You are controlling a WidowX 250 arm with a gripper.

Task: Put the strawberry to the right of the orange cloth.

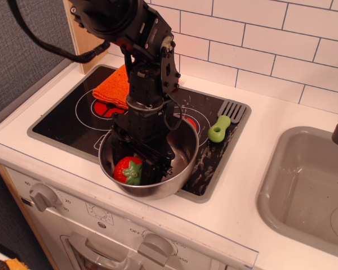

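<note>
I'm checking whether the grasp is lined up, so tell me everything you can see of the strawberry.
The strawberry is a small glossy red toy, plastic by its look, with a green leafy cap turned toward the right and front. It lies on its side inside the steel bowl, near the bowl's left front wall. The gripper is down in the bowl around it, one dark finger to its left and one to its right; whether they actually press on it cannot be told. The orange cloth lies apart, behind the arm.

Behind my counter (281, 121) a white tiled wall (259, 39) fills the upper right. Upper left, a pale wooden post (81, 34) meets a grey textured panel (22, 50). A grey sink (304, 191) sits lower right, white stove knobs (43, 197), I think, lower left.
</note>
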